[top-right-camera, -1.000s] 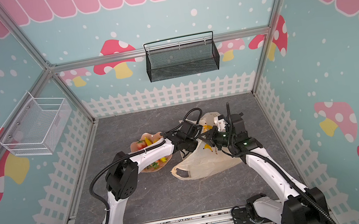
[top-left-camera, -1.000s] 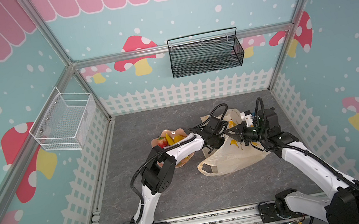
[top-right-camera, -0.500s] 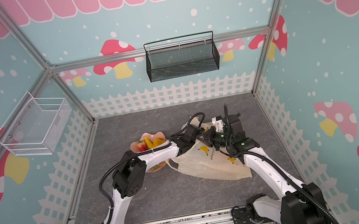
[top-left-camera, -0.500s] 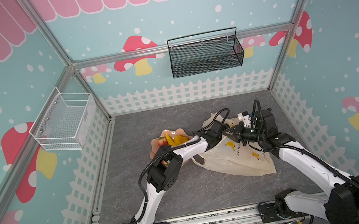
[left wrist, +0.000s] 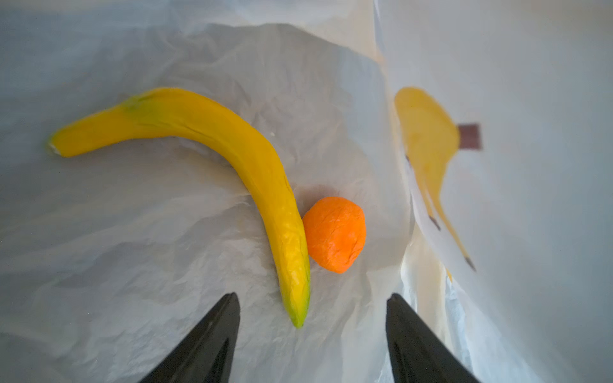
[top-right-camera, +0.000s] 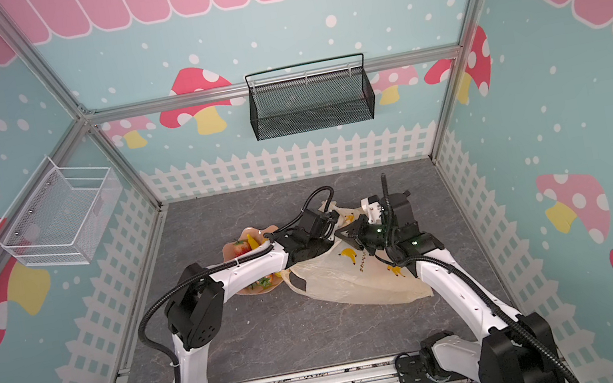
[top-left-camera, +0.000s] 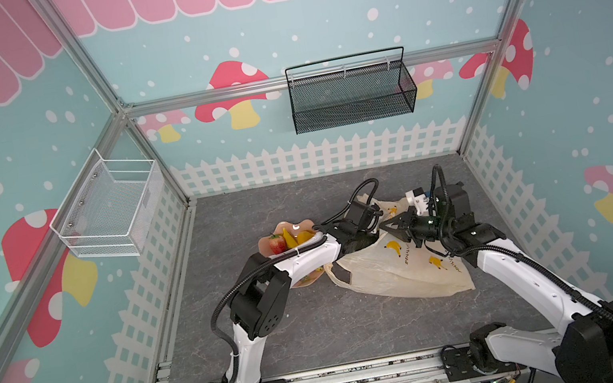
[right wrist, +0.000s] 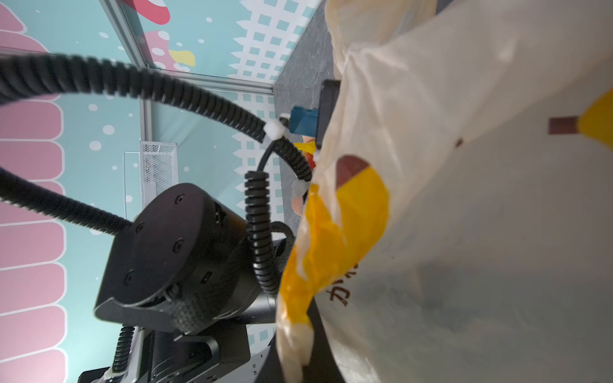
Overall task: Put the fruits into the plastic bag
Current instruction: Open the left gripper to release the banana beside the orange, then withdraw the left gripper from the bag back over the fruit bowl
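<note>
Top views both show the translucent cream-yellow plastic bag (top-left-camera: 407,272) right of centre on the grey table (top-left-camera: 321,337), its rim clamped by the right gripper (top-left-camera: 388,227). Peach-pink wavy dish (top-left-camera: 281,226) beside it holds unbagged fruits, a red strawberry (top-left-camera: 275,244) included. Bagged: curved yellow banana (left wrist: 232,139) touching round orange (left wrist: 335,238). Left gripper (left wrist: 312,295) fingers wide, empty. Judged partly done.

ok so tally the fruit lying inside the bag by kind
banana: 1
orange: 1
total: 2, as far as the left wrist view into the bag shows; the flat banana prints on the film are not counted
</note>
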Robot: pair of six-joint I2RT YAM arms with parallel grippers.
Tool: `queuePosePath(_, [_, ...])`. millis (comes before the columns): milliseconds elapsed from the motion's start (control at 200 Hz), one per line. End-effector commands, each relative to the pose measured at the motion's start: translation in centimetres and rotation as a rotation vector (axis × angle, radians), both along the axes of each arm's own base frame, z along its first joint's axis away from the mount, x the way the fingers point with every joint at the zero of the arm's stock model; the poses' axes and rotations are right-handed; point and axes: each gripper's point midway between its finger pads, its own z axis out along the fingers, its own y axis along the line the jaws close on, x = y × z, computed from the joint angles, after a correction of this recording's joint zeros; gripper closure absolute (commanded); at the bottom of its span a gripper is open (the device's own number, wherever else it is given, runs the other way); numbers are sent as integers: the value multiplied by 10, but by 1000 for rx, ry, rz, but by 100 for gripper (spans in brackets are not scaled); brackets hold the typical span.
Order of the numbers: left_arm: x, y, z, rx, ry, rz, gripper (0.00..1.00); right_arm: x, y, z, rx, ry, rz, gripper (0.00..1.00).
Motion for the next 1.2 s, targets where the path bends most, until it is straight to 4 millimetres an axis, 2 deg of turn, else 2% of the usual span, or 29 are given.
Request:
queuePosePath(0, [5,14,12,-13,-13,41,29,7,2,12,-12,-32,4,100])
queuePosePath(250, [14,53,42,-24,-48,116,29,17,4,27,-34,-66,15,100])
queuePosePath(425, [21,85,51,-11,-68,173,30,21,5,31,-50,-76,26,100])
queuePosePath(685, [18,107,81,2,-112,196,30,17,3,26,-106,-72,50,100])
queuePosePath(971, [27,155,91,98,-97,330,30,0,-5,13,-188,-52,75,100])
queuePosePath(1076, [25,160,98,97,-95,331,30,-4,-8,6,-210,-42,74,100])
queuePosePath(1191, [13,153,101,64,-58,281,31,-5,-11,3,-225,-43,61,100])
